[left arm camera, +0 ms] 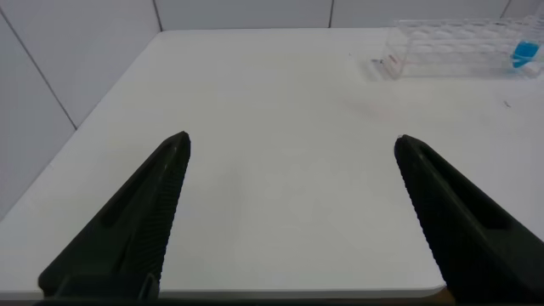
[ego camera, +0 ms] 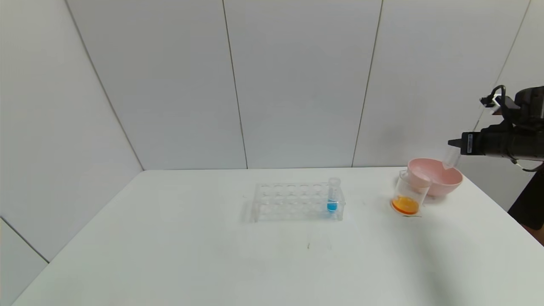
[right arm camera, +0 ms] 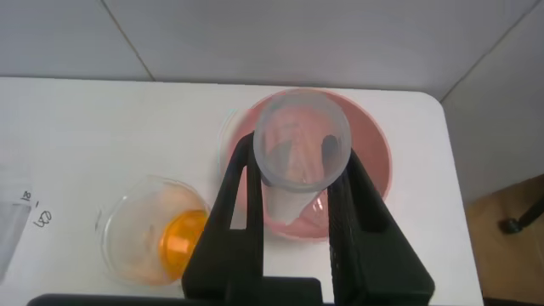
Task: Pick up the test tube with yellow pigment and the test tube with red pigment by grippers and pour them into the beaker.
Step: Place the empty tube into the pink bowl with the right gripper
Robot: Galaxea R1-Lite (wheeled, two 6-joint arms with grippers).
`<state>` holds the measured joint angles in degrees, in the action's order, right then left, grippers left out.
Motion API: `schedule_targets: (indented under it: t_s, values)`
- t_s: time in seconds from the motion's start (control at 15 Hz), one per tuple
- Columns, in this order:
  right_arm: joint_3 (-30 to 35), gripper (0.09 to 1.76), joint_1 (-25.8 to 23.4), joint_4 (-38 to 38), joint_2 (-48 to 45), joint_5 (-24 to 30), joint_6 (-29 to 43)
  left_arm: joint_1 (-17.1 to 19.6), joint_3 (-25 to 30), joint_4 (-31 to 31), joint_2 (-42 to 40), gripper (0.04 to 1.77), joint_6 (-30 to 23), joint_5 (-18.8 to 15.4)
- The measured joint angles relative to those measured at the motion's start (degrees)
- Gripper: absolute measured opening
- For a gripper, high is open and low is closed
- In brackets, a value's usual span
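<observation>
My right gripper (ego camera: 453,145) is shut on a clear, empty test tube (ego camera: 451,158) and holds it above the pink bowl (ego camera: 444,183) at the table's far right. In the right wrist view the gripper (right arm camera: 297,153) clasps the tube (right arm camera: 303,136) mouth-up over the bowl (right arm camera: 374,166). The beaker (ego camera: 409,194) stands just left of the bowl with orange liquid at its bottom; it also shows in the right wrist view (right arm camera: 153,234). No tube with yellow or red liquid is in view. My left gripper (left arm camera: 293,140) is open and empty above the table's near left edge.
A clear tube rack (ego camera: 293,203) stands mid-table with one blue-liquid tube (ego camera: 333,196) at its right end. The rack (left arm camera: 450,47) and the blue tube (left arm camera: 524,53) also show in the left wrist view. The table's back edge runs close behind the bowl.
</observation>
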<state>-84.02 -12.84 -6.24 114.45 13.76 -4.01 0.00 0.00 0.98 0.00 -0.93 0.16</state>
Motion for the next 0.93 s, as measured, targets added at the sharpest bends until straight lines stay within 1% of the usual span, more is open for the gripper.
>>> schedule_targets:
  t_s: [0.13,0.33,0.53,0.93]
  values:
    - [-3.3,0.5,0.11,0.48,2.08,-0.06,-0.04,0.0,0.0,0.04,0.0,1.72,-0.02,-0.02]
    - [-6.11,0.5,-0.02,-0.82,5.4,0.06,-0.61,0.0,0.0,0.02,0.0,1.72,0.0,0.0]
    - [-6.19,0.5,-0.24,-7.41,8.46,0.55,-0.12,0.0,0.0,0.04,0.0,1.72,-0.02,0.0]
    - [-5.89,0.5,-0.5,-8.2,11.26,0.9,-0.28,0.0,0.0,0.02,0.0,1.72,-0.02,0.0]
